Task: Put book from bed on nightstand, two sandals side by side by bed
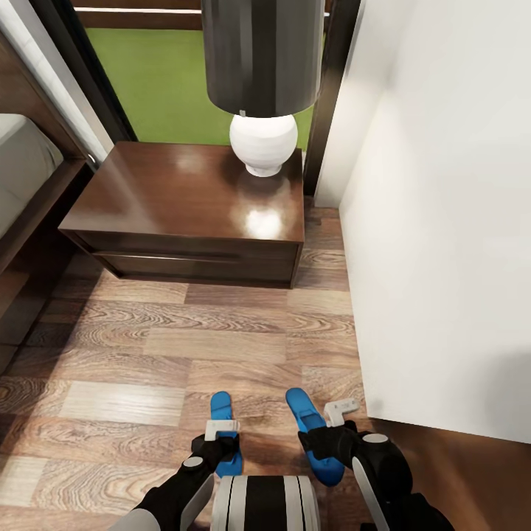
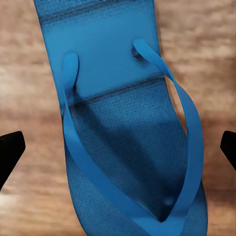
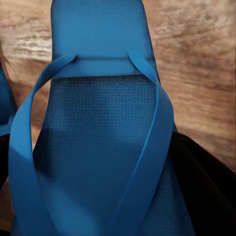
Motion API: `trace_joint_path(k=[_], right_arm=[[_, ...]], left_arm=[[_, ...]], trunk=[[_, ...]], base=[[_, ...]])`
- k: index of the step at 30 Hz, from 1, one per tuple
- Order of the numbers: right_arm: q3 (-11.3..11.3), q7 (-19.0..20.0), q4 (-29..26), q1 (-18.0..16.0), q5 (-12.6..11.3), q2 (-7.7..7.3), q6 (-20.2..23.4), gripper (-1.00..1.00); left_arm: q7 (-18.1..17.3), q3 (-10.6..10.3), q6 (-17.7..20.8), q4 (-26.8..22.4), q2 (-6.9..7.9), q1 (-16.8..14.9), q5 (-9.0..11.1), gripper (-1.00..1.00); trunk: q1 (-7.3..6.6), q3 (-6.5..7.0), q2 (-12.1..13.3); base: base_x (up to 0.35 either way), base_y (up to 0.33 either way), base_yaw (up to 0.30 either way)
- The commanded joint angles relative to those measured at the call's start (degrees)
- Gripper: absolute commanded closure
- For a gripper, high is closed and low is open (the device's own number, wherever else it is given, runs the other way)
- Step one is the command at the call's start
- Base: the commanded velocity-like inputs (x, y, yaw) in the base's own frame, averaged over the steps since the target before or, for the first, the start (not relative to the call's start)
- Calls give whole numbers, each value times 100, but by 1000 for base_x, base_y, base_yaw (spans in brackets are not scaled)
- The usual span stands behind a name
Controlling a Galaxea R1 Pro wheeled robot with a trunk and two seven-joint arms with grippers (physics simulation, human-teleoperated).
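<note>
Two bright blue sandals lie on the wood floor right in front of me, parallel and a short gap apart. My left gripper [image 1: 221, 446] hovers over the left sandal [image 1: 221, 405]. In the left wrist view this gripper [image 2: 120, 147] is open, its black fingertips [image 2: 11, 150] standing clear of the left sandal [image 2: 128, 137] on both sides. My right gripper [image 1: 318, 441] sits on the right sandal [image 1: 304, 413]. Up close, its black fingers [image 3: 199, 189] press against the right sandal [image 3: 98, 147]. The dark brown nightstand [image 1: 184, 199] stands ahead, with the bed [image 1: 26, 166] to its left. The book is out of view.
A lamp with a white round base [image 1: 263, 144] and dark shade stands on the nightstand's back right part. A white wall [image 1: 442, 221] runs close along my right. Behind the nightstand, a black-framed window shows green grass [image 1: 162, 81]. Bare plank floor [image 1: 184, 346] lies between the sandals and the nightstand.
</note>
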Motion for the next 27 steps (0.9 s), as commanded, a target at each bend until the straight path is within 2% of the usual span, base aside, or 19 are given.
trace_joint_path(k=[1, 4, 9, 27], right_arm=[[-6, 19, -5, -4, 4, 0, 18, 100], [-13, 18, -5, -4, 6, -1, -3, 100], [-16, 16, -5, -2, 6, 1, -10, 100], [-17, 16, -5, -1, 6, -2, -14, 100]], left_arm=[[42, -47, -10, -2, 4, -3, 48, -100], [42, -45, -17, -2, 5, -3, 47, -100], [42, -45, -22, -2, 7, -3, 47, -100], [42, -48, -25, -2, 6, -2, 47, -100]], trunk=[[-1, -3, -1], [-1, -3, -1], [12, -114, -8], [12, -114, -8]], base=[[0, 0, 0], [0, 0, 0], [0, 0, 0], [0, 0, 0]])
